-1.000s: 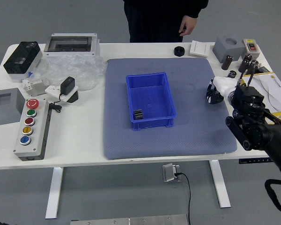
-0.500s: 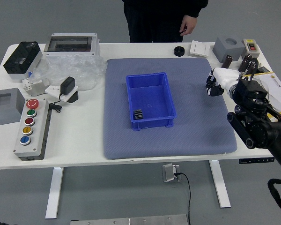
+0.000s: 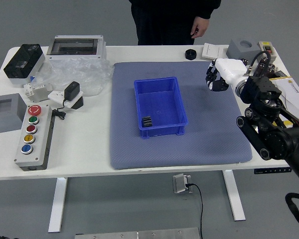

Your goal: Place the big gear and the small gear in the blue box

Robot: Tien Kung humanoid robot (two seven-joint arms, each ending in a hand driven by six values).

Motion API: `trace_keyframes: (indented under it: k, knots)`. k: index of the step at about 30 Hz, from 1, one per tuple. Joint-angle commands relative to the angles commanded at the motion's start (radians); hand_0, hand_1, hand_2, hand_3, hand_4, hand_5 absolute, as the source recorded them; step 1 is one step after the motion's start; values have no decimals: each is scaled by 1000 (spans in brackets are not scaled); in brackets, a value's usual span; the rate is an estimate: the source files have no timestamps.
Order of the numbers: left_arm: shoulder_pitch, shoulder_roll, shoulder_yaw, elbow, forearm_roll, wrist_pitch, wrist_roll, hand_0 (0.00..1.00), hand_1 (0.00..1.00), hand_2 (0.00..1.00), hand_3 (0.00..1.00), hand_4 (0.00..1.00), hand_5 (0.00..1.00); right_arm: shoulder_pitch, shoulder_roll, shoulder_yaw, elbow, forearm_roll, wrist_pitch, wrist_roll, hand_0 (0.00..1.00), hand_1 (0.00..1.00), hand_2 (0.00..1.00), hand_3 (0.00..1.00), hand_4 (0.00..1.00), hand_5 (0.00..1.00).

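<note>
Right hand (image 3: 229,69): it is hanging over the far right part of the grey mat (image 3: 209,134), apart from the blue box (image 3: 164,131). Whether it is open, closed or gripping a gear, you cannot tell. The left hand is lying out of view.

Gears: a dark ridged piece (image 3: 147,121), probably the small gear, is sitting in the box's near left corner. The big gear is not showing for certain; the right hand may be hiding it. A black ring (image 3: 190,54) is lying beyond the mat; you are not reading it surely as a gear.

Step, as judged: bringing the big gear to the box. If gripping it, you are wanting to travel leftward and nearer, keeping high past the right wall, centring over the floor beside the ridged piece, lowering before releasing, then lifting straight out. Dropping from height is risking a bounce; coming in low, a shoved box.

The person's hand (image 3: 199,27) is hanging beside the body, off the table.

Writing: you are finding no legible brand or label; marks on the white card (image 3: 212,51) and papers (image 3: 293,94) are showing too small.
</note>
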Motion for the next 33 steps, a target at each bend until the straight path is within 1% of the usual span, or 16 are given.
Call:
trace_keyframes:
  k: [6, 10, 17, 21, 22, 27, 28, 33]
  knots:
    - [0, 0, -2, 0, 2, -1, 1, 789, 756, 749, 682, 562, 255, -11, 19, -31, 113, 0, 9, -6, 591, 418, 450, 516, 471, 69]
    - [1, -1, -3, 0, 4, -1, 2, 788, 756, 748, 681, 565, 257, -18, 43, -58, 162, 0, 12, -9, 590, 418, 449, 517, 471, 71]
    - [3, -1, -2, 0, 10, -1, 1, 788, 755, 747, 681, 566, 257, -33, 89, -105, 188, 18, 10, -8, 591, 422, 457, 521, 477, 77]
    - [1, -2, 0, 0, 12, -1, 0, 788, 755, 747, 681, 566, 257, -40, 100, -115, 187, 47, 36, -6, 591, 422, 457, 521, 477, 77]
    - [0, -2, 1, 0, 12, -1, -1, 787, 755, 745, 678, 566, 255, -42, 100, -114, 186, 58, 46, -6, 710, 610, 726, 767, 722, 319]
    - [-1, -1, 1, 0, 16, -1, -2, 787, 755, 745, 678, 566, 255, -44, 101, -100, 183, 101, 96, -4, 710, 610, 726, 767, 722, 319]
    - [-1, -1, 1, 0, 17, -1, -2, 786, 754, 744, 679, 566, 253, -44, 100, -97, 183, 106, 102, -4, 893, 807, 932, 991, 840, 447]
    - [-2, 0, 1, 0, 19, 0, -3, 786, 754, 744, 679, 566, 253, -47, 95, -79, 190, 129, 124, -6, 893, 807, 932, 991, 840, 447]
